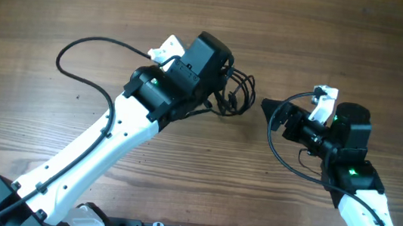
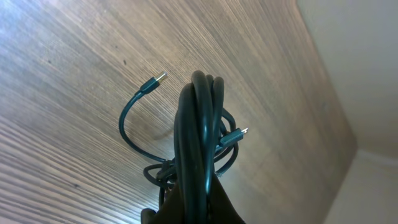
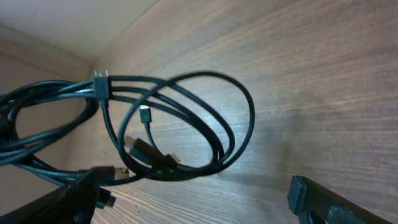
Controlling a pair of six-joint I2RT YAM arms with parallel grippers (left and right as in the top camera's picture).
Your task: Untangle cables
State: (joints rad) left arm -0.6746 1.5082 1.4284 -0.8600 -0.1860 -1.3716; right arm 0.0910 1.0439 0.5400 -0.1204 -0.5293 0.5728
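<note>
Left end effector (image 2: 191,202): clenched on the bundle of thin black flexible cables (image 2: 200,137). Several strands are pinched together where they fold over between the jaws.

Right end effector (image 3: 191,183): released, jaws wide, nothing between them. It faces the loops from the side, near but not touching.

Cables sit mid-way across the brown wood-grain desk (image 1: 61,6), under the left wrist and between the two arms. Whether the loops rest on the wood or hang just above it, I cannot tell.

One short tail curls out of the bundle and ends in a small silvery-tipped plug (image 2: 160,78). A second small plug (image 2: 238,133) lies close against the strands. From the right wrist, one wide outer loop (image 3: 245,124) stands clear of the knot.

Handling, judged:
- Light and limp; they will not hold a shape.
- The smooth jacket is likely to slide in a loose pinch.
- Pulling one strand will drag its neighbours.

Best hold is probably a single strand. That means the outer loop, or just behind a plug, where the cord is stiffest. Avoid the plug tips; they may bend.
</note>
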